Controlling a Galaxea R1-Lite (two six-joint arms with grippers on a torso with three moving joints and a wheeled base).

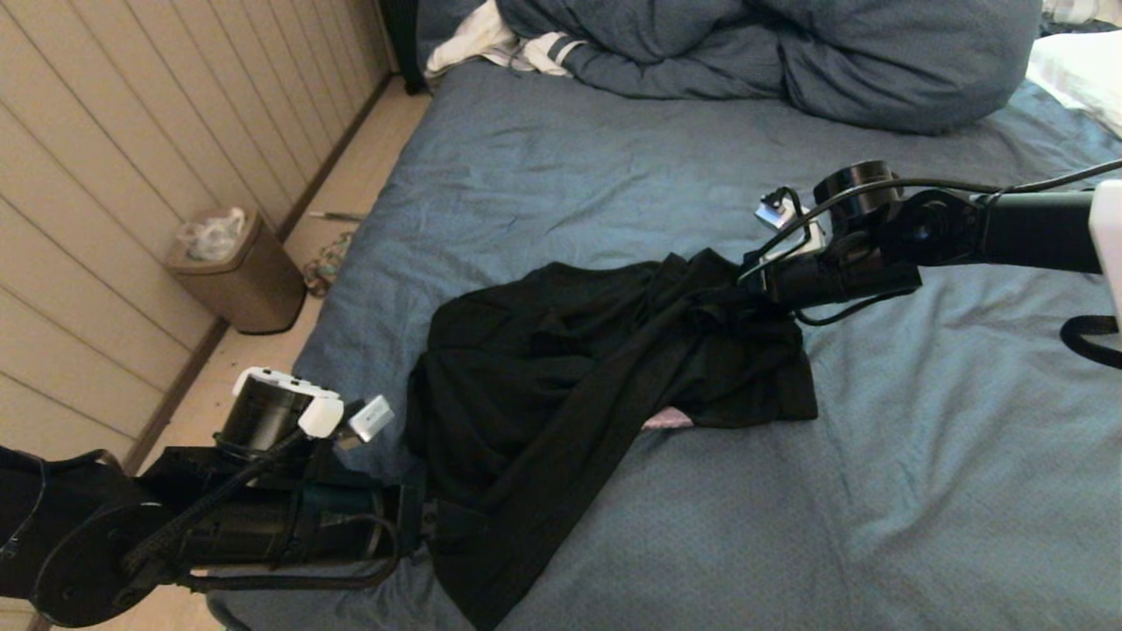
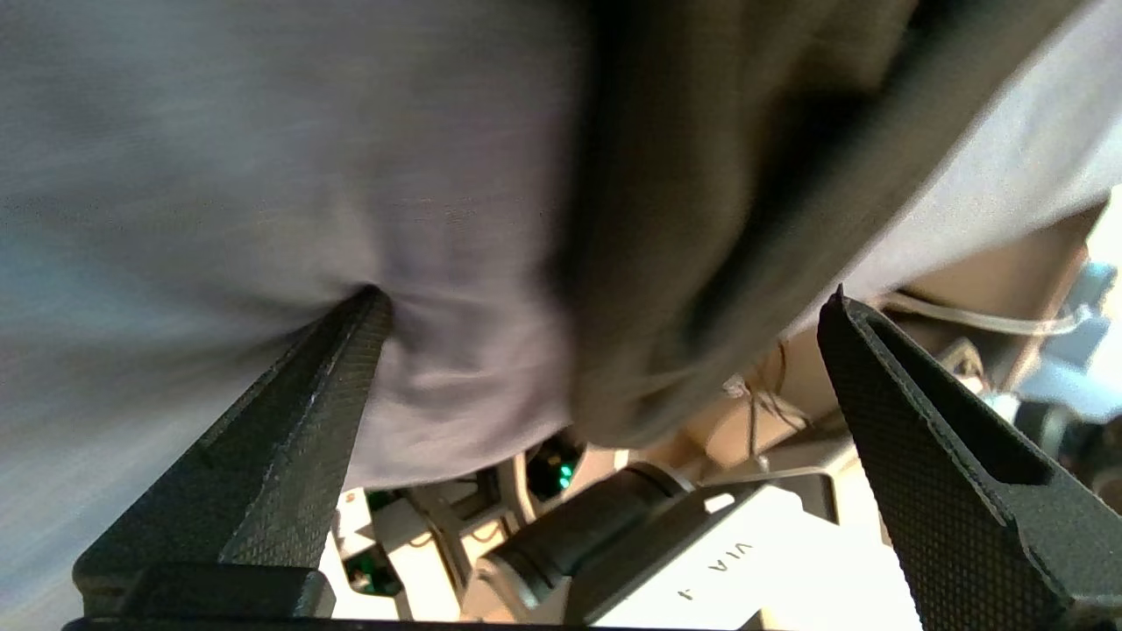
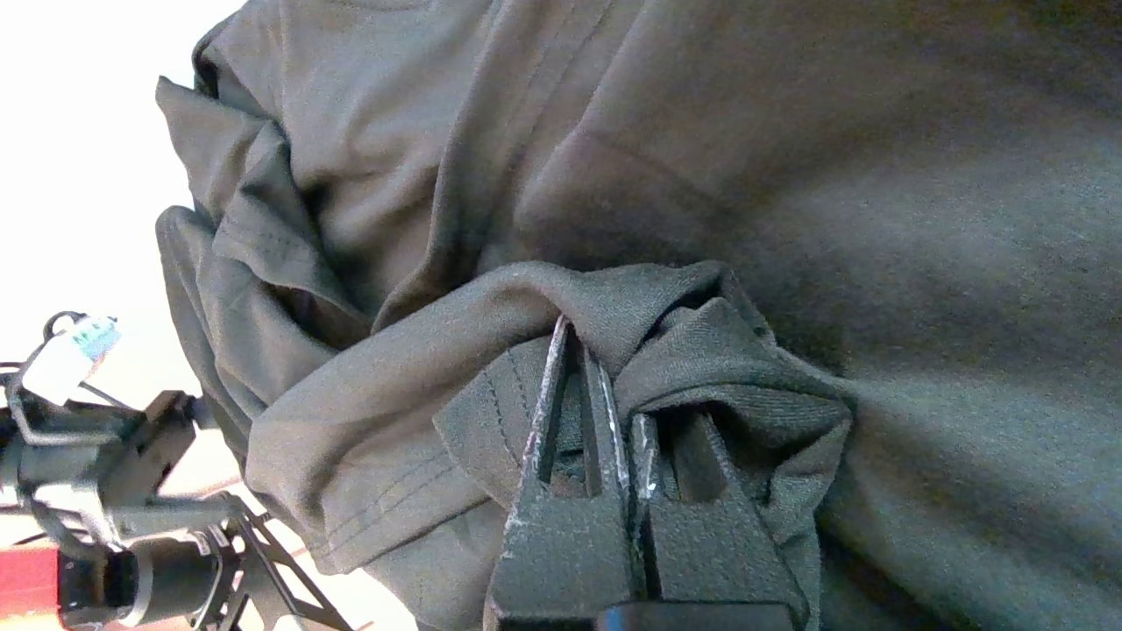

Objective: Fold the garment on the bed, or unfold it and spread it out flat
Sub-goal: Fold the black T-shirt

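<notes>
From the head camera, the garment (image 1: 561, 386) lies bunched on the near-left part of the bed (image 1: 920, 491), a long fold trailing toward the near edge and a sliver of pinkish print peeking out under its right side. The right gripper (image 1: 745, 294) reaches in from the right and is buried in a raised bunch at the shirt's far-right corner. The left gripper (image 1: 429, 521) sits low at the bed's near-left edge, right against the trailing black fold. A bulky duvet (image 1: 789, 53) is heaped at the far end, with a bin (image 1: 241, 272) on the floor by the wall. The left wrist camera shows that gripper's two fingers (image 2: 298, 438) spread wide — one tip pressing into the blue sheet, the dark cloth hanging between them, with nothing pinched. In the right wrist camera, the right gripper's fingers (image 3: 570, 438) are pressed together, pinching a gathered hem of the black shirt, whose folds wrap over the tips.
</notes>
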